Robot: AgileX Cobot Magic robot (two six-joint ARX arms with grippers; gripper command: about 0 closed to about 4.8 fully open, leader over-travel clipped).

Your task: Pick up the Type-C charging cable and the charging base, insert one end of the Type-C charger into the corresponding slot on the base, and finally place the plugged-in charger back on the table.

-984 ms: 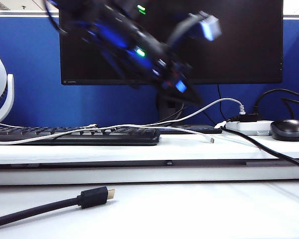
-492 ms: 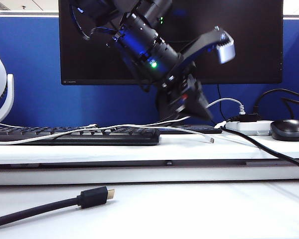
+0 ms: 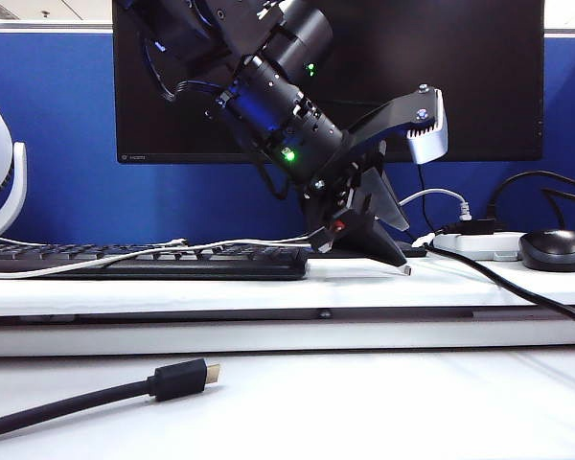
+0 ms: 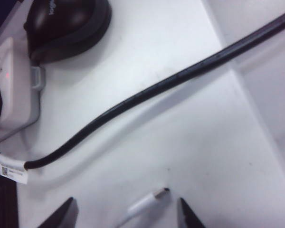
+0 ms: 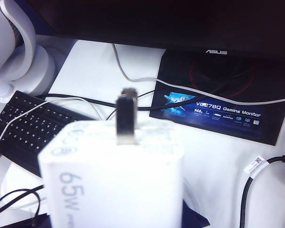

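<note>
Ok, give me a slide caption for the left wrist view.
Open left gripper straddles the Type-C plug on the table, beside a black cable.

A black keyboard (image 3: 144, 261) lies on the raised shelf, a greyish-white cable (image 3: 96, 257) draped over it; a dark monitor (image 3: 479, 86) stands behind; a black mouse (image 3: 555, 250) sits beside a white power strip (image 3: 479, 245); a thick black cable (image 3: 86, 398) with gold-tipped plug lies in front.

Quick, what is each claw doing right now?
Left gripper: open, straddling the Type-C charging cable plug on the shelf.
Right gripper: holding the charging base.
</note>
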